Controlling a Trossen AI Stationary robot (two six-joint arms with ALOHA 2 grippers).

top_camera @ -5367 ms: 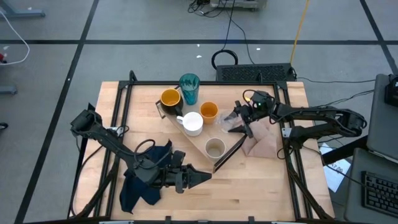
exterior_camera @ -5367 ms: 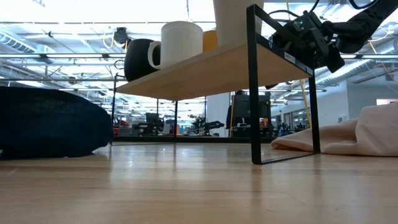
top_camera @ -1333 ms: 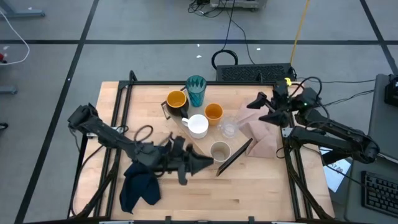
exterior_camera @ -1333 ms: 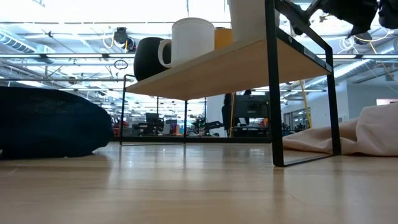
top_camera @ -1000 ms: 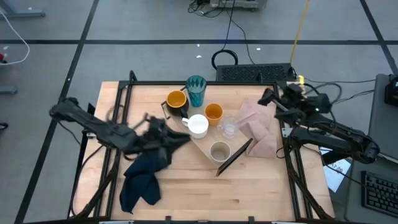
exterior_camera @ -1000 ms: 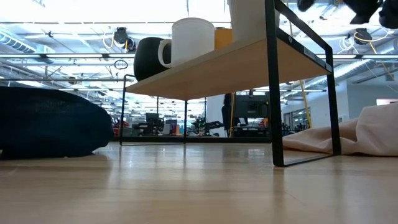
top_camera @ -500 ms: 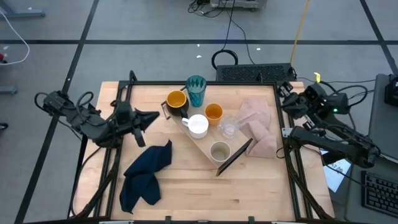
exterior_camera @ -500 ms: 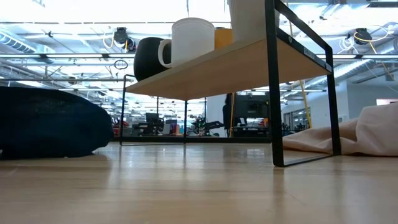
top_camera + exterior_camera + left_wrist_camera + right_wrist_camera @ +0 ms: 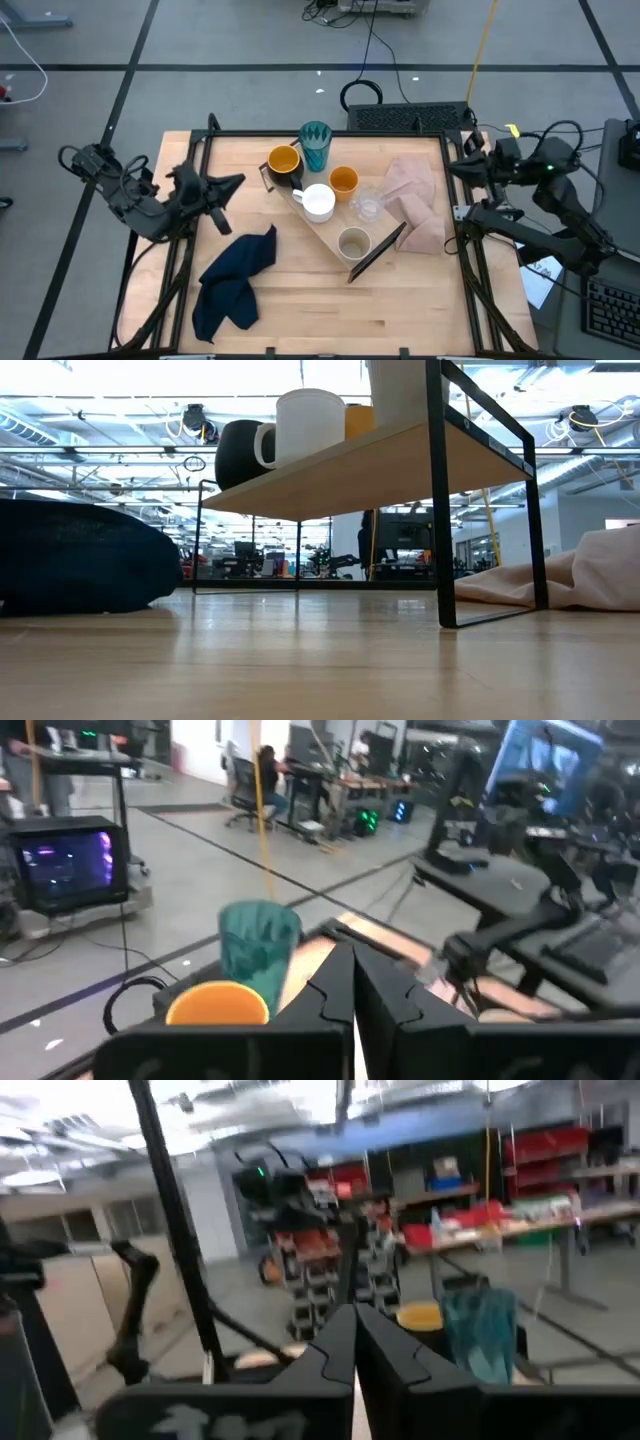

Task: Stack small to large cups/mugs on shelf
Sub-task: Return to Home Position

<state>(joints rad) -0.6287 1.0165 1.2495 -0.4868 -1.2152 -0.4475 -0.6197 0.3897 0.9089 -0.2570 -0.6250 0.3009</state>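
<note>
The shelf [image 9: 328, 226] is a light-wood board lying aslant in the middle of the table, standing on dark end supports [image 9: 438, 510]. On it, bases down, stand the teal tumbler [image 9: 315, 145], the yellow-orange mug [image 9: 283, 163], the white mug [image 9: 319, 201], the small orange cup [image 9: 343, 181], the small clear cup [image 9: 369, 208] and the beige-grey cup [image 9: 352, 243]. My left gripper [image 9: 236, 182] is shut and holds nothing, raised at the table's left edge and pointing at the cups. My right gripper [image 9: 455, 168] is shut and holds nothing at the right edge.
A dark blue cloth [image 9: 235, 282] lies crumpled near the front left. A pinkish-beige cloth [image 9: 415, 205] lies right of the shelf. Black frame rails [image 9: 190, 190] run along the table's left and right sides. Bare wood shows at the front [image 9: 400, 310].
My left gripper has drawn back from above the dark blue cloth toward the table's left edge, turning level. My right gripper has pulled away from the pinkish-beige cloth toward the right edge, risen and shut. The shelf, with the cups on it, has shifted slightly to the right and toward the front.
</note>
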